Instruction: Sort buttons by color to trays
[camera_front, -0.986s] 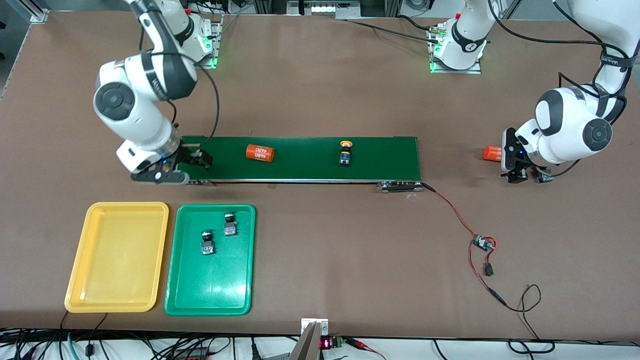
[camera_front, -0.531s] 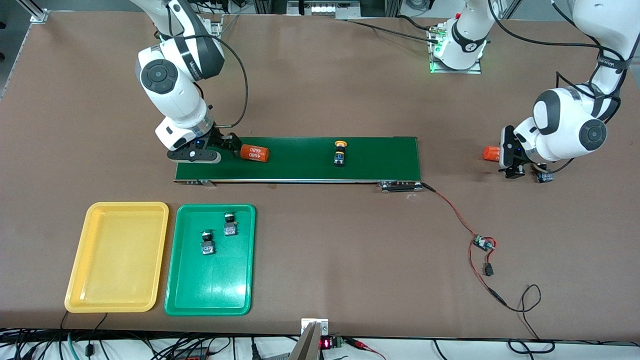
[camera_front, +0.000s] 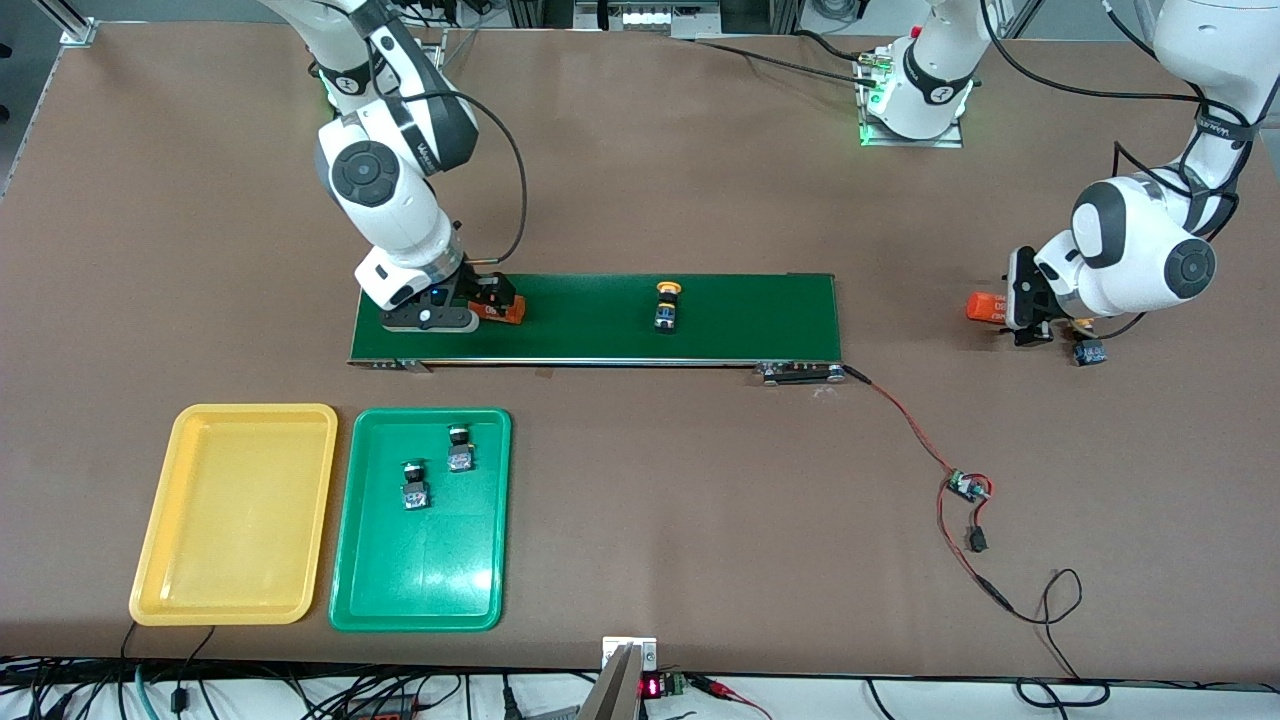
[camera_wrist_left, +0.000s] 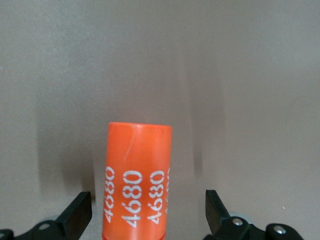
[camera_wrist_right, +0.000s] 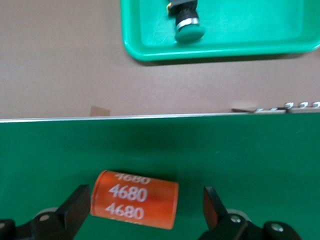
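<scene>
The right gripper hung low over the right arm's end of the conveyor belt, its fingers spread wide apart with an orange cylinder lying on its side between them; in the right wrist view a clear gap showed between the cylinder and the right finger, so nothing was clamped. The left gripper was low over the bare table off the left arm's end of the belt, its fingers likewise apart, and a second orange cylinder lay between them, closer to one finger than the other and touched by neither. Well away from the right gripper's fingers, along the belt toward the left arm's end, a yellow-capped button lay on the green surface. Just beside the left gripper a second yellow button lay on the table, outside the fingers. Two green buttons lay in the green tray, apart from each other and clear of both grippers. The yellow tray lay beside the green tray, at the right arm's end of the table, holding no button.
</scene>
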